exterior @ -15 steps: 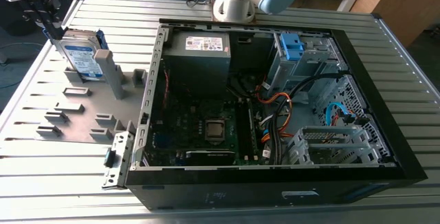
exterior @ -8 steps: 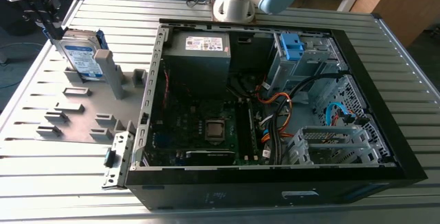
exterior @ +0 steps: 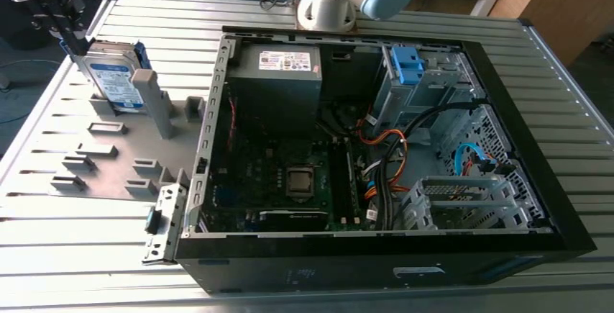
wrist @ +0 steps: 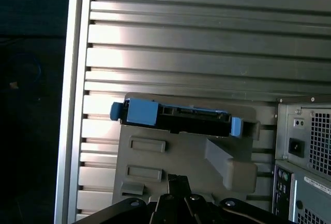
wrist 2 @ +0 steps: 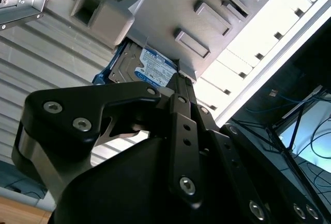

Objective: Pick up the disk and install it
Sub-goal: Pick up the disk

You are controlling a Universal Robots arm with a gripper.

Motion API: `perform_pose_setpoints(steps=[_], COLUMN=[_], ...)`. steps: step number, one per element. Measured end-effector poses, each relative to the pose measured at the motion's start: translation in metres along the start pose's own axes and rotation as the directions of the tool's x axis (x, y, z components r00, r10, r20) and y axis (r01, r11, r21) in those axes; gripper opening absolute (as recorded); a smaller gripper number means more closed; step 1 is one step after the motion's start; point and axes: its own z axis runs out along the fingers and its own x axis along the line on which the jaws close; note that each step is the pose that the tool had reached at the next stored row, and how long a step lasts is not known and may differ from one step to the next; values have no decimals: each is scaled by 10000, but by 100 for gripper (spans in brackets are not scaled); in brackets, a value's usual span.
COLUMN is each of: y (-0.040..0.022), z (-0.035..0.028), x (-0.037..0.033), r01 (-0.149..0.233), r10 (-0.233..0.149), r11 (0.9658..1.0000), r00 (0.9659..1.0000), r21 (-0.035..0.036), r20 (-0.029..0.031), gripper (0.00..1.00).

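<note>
Here we go: the disk (exterior: 111, 77) is standing on edge in the grey holder plate (exterior: 57, 140), up by that plate's far corner on the exterior view's left, just beside a grey post (exterior: 151, 97) (blue rails are showing along its sides). The gripper (exterior: 69, 39) is hovering near the disk's upper edge. In the first wrist view its fingers (wrist: 173, 190) are looking pressed together, gripping nothing, with the disk (wrist: 176, 118) sitting apart from them. The open computer case (exterior: 576, 205) is lying alongside on the slatted tabletop (exterior: 77, 227).
</note>
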Motion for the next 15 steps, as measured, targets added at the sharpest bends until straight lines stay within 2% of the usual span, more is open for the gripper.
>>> perform_pose_setpoints(steps=[15], y=[0], z=[0], x=[0], r01=[277], r10=[-277], r11=[9996], r00=[9996], r21=[-2], r20=[-7], gripper=[11])
